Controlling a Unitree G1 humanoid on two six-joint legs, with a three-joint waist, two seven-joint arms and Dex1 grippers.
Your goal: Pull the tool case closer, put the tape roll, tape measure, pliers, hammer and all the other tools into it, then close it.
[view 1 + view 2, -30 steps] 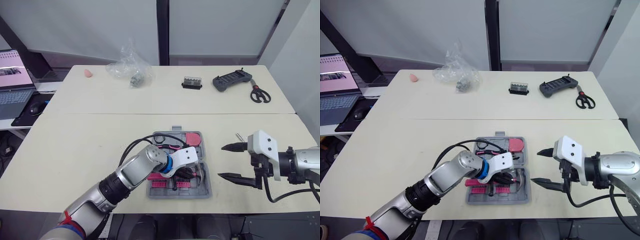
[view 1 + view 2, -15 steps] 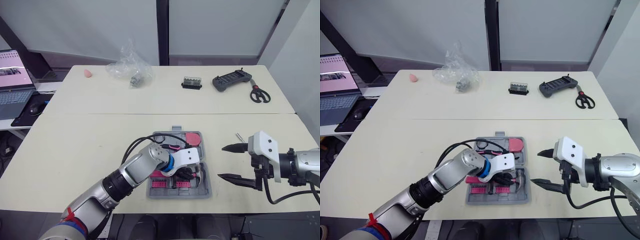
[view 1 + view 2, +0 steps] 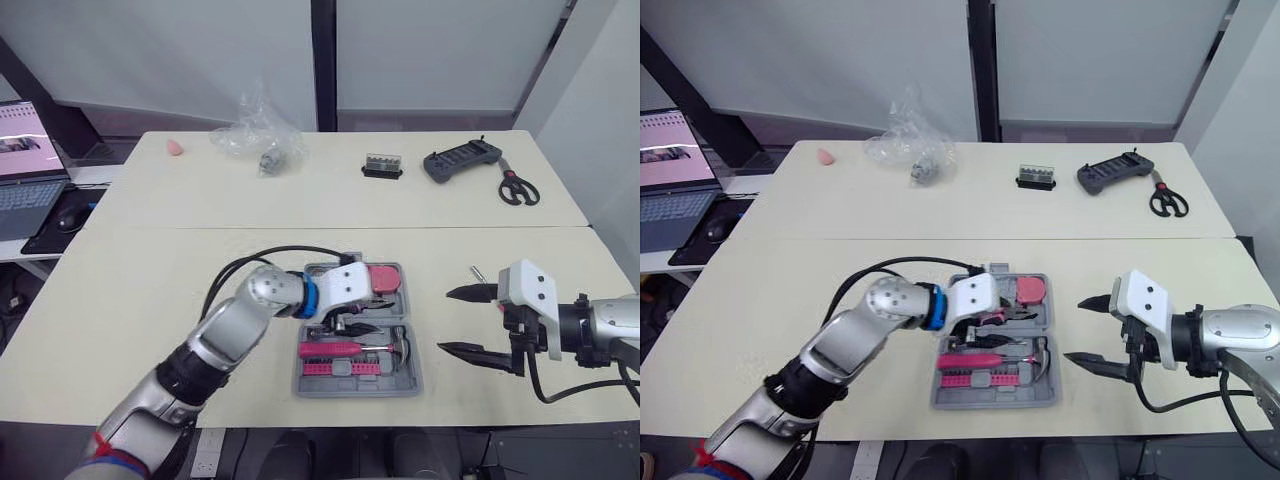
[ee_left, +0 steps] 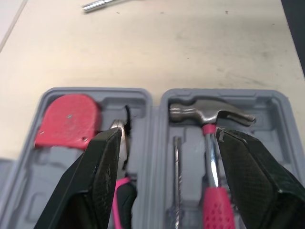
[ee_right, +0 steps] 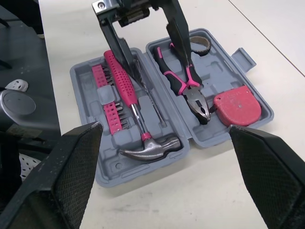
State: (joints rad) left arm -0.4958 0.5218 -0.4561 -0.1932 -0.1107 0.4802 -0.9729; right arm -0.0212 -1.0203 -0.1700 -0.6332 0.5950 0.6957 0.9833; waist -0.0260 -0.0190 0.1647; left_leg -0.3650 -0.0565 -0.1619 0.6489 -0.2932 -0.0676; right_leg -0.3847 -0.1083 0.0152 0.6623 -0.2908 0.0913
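The grey tool case point(image 3: 412, 380) lies open near the table's front edge. In it I see the pink-handled hammer point(image 3: 350, 347), the pliers point(image 5: 183, 78), the red tape measure point(image 3: 385, 278), the tape roll point(image 5: 200, 45), a thin screwdriver point(image 4: 176, 157) and pink bit strips point(image 5: 110, 107). My left gripper point(image 4: 170, 134) hovers open just above the case's middle, with the hammer head point(image 4: 205, 112) and the screwdriver between its fingers and nothing held. To the right of the case, my right gripper point(image 3: 462, 322) stands open and empty.
A tool with a metal shaft point(image 3: 478, 272) lies on the table right of the case. On the far table are scissors point(image 3: 518, 188), a black handheld device point(image 3: 460, 160), a bit holder point(image 3: 382, 165), a crumpled plastic bag point(image 3: 258, 135) and a pink object point(image 3: 176, 147). A laptop point(image 3: 25, 160) sits far left.
My left gripper has drawn back from the case's near half toward its far left side, and the hammer now lies uncovered in its slot. The right gripper has stayed put.
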